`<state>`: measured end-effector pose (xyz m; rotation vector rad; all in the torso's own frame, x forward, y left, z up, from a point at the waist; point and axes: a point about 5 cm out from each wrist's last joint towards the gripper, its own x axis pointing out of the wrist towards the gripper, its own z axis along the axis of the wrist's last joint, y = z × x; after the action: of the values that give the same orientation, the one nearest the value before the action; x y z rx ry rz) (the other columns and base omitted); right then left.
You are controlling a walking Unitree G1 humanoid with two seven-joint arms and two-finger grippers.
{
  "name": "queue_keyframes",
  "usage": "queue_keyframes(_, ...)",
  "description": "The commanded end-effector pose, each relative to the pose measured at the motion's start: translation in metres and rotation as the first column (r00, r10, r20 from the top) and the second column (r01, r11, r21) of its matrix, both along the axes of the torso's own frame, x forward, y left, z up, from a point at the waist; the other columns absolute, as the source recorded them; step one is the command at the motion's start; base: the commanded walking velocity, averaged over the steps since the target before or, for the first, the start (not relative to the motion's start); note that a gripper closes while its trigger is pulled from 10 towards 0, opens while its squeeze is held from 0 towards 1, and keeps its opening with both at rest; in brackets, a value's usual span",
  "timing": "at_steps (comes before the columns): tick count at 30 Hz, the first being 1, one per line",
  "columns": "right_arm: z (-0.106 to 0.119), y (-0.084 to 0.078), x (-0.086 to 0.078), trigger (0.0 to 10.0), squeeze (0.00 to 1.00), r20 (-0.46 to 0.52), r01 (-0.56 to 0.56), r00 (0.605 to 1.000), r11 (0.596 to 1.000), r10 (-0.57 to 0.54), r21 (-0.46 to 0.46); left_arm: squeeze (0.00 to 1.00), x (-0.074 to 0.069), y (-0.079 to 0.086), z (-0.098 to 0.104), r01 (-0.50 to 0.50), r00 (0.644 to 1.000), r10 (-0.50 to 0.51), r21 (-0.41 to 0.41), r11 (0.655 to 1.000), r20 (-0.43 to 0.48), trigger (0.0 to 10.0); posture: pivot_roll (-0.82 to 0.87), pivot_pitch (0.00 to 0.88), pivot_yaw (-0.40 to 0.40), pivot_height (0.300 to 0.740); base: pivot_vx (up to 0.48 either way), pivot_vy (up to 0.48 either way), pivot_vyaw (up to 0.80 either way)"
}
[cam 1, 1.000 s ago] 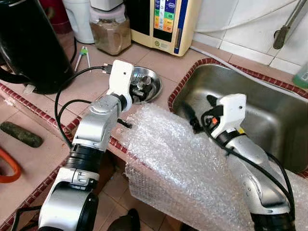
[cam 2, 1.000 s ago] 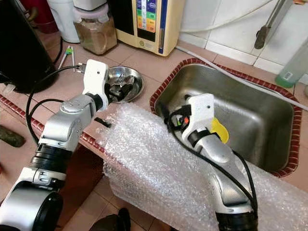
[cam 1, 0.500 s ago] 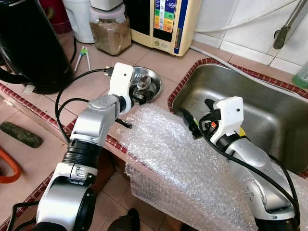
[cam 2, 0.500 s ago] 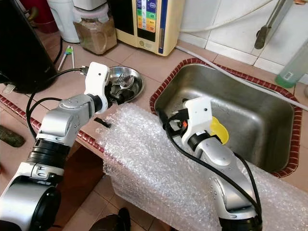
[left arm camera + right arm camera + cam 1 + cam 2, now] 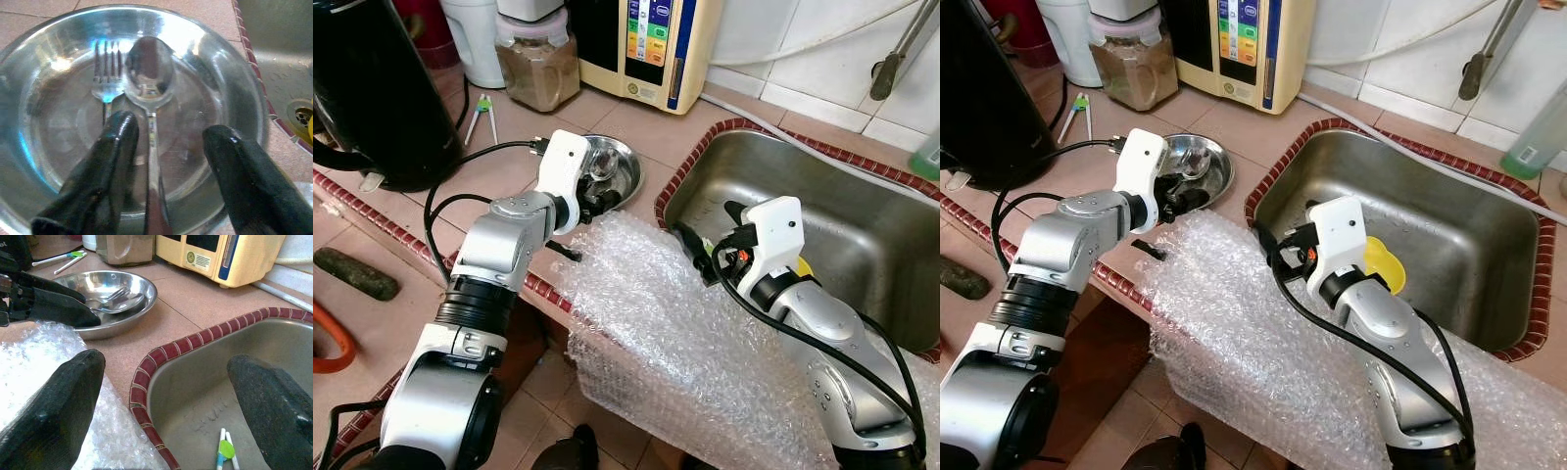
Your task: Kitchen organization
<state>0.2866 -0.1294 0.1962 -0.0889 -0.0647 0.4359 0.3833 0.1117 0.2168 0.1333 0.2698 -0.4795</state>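
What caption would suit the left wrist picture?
Open left gripper poised over a steel bowl, its fingers either side of a spoon lying beside a fork.

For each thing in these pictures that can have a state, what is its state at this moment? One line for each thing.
Left end effector: open, fingers either side of the spoon handle, over the bowl.
Right end effector: open, holding nothing, above the sink's edge.
Steel bowl: upright on the counter, holding cutlery.
Spoon: lying in the bowl, not gripped.
Fork: lying in the bowl beside the spoon.
Sink: no water seen.
Bubble wrap: draped over the counter edge.
Jar: lidded.
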Motion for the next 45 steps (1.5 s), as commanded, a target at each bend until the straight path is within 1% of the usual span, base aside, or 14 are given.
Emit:
queue_keyframes(1,0.002,0.002,-0.002,10.0,0.0,0.005,-0.012,1.0,1.0,0.012,-0.013,0.0,0.0,0.002,-0.01,0.001,0.999,0.0,0.026,1.0,-0.055,0.0,0.03,0.189,0.013,0.74,0.0,0.0,0.0)
queue_keyframes(11,0.002,0.003,-0.001,10.0,0.0,0.005,-0.019,1.0,1.0,0.019,-0.017,0.0,0.002,0.008,-0.011,-0.026,0.998,0.028,0.037,0.999,-0.057,0.0,0.04,0.188,0.01,0.74,0.0,0.0,0.0)
queue_keyframes(17,0.001,0.009,-0.005,10.0,0.0,-0.023,-0.099,0.995,0.995,0.099,0.001,0.0,0.002,0.01,-0.013,-0.036,0.998,0.039,0.047,0.998,-0.057,0.0,0.04,0.188,0.008,0.74,0.0,0.0,0.0)
queue_keyframes(22,-0.001,0.009,-0.006,10.0,0.0,-0.033,-0.109,0.994,0.994,0.109,-0.007,0.0,0.003,0.012,-0.013,-0.047,0.997,0.05,0.053,0.997,-0.053,0.0,0.03,0.188,0.009,0.74,0.0,0.0,0.0)
queue_keyframes(23,-0.001,0.008,-0.006,10.0,0.0,-0.032,-0.108,0.994,0.994,0.108,-0.008,0.0,0.004,0.014,-0.013,-0.071,0.996,0.074,0.058,0.996,-0.044,0.0,0.03,0.187,0.009,0.74,0.0,0.0,0.0)
queue_keyframes(24,-0.001,0.008,-0.006,10.0,0.0,-0.032,-0.108,0.994,0.994,0.108,-0.008,0.0,0.004,0.014,-0.013,-0.071,0.996,0.074,0.058,0.996,-0.044,0.0,0.03,0.187,0.009,0.74,0.0,0.0,0.0)
queue_keyframes(27,-0.001,0.007,-0.005,10.0,0.0,-0.027,-0.095,0.995,0.995,0.095,-0.008,0.0,0.007,0.021,-0.011,-0.124,0.992,0.125,0.078,0.989,-0.013,0.0,0.03,0.188,0.011,0.74,0.0,0.0,0.0)
queue_keyframes(34,-0.001,0.005,-0.004,10.0,0.0,-0.026,-0.088,0.996,0.996,0.087,-0.013,0.0,0.009,0.026,-0.006,-0.157,0.988,0.155,0.091,0.983,0.02,0.0,0.04,0.185,0.01,0.74,0.0,0.0,0.0)
queue_keyframes(37,-0.001,0.005,-0.002,10.0,0.0,-0.022,-0.08,0.997,0.997,0.08,-0.017,0.0,0.011,0.03,0.0,-0.194,0.98,0.189,0.089,0.977,0.059,0.0,0.04,0.183,0.008,0.74,0.0,0.0,0.0)
queue_keyframes(41,0.0,0.003,0.0,10.0,0.0,-0.016,-0.068,0.998,0.997,0.068,-0.021,0.0,0.014,0.034,0.01,-0.243,0.964,0.232,0.076,0.967,0.133,0.0,0.04,0.18,0.007,0.74,0.0,0.0,0.0)
queue_keyframes(42,0.0,0.002,0.0,10.0,0.0,-0.014,-0.063,0.998,0.998,0.063,-0.022,0.0,0.015,0.033,0.016,-0.252,0.955,0.245,0.02,0.968,0.169,0.0,0.04,0.178,0.007,0.74,0.0,0.0,0.0)
queue_keyframes(45,0.0,0.002,0.001,10.0,0.0,-0.012,-0.059,0.998,0.998,0.059,-0.022,0.0,0.016,0.033,0.02,-0.262,0.946,0.257,0.003,0.965,0.196,0.0,0.04,0.178,0.007,0.74,0.0,0.0,0.0)
